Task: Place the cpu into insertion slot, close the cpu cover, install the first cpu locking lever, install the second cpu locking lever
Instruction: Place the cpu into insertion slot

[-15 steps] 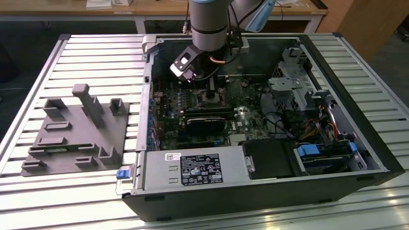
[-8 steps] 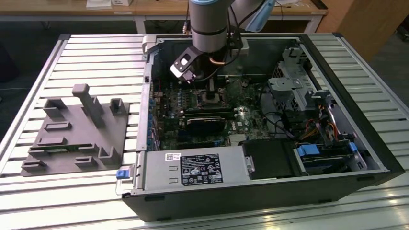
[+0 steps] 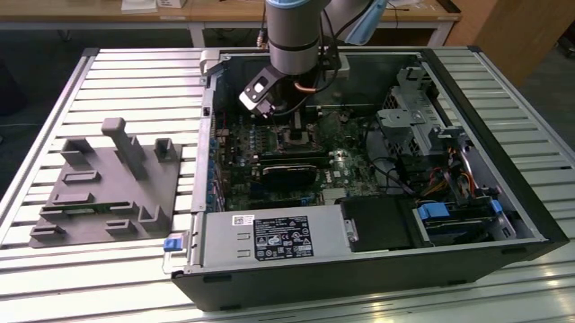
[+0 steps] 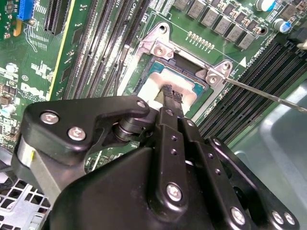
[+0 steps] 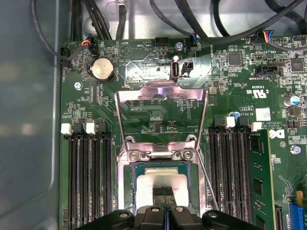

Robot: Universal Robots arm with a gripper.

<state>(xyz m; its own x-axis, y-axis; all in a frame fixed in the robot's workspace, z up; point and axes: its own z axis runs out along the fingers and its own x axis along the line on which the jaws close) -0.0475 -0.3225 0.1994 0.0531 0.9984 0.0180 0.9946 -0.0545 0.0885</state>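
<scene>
While claw point(image 5: 163, 190) is keeping fingertips point(image 4: 167, 91) pressed together, touching top of chip point(image 5: 147, 179), chip is lying in socket point(image 5: 128, 187) on green board point(image 5: 230, 96) inside computer case point(image 3: 359, 276); cover point(image 5: 160, 89) is standing flipped open.

A slatted metal table point(image 3: 134, 67) spread across the exterior view, its nearer ribs glaring white with reflected light. Behind it stood a wooden-topped bench point(image 3: 225, 12) (pale legs) — and, at the exterior view's right, what looked like a wooden panel point(image 3: 521, 40). The floor point(image 3: 553, 94) was dark.
</scene>
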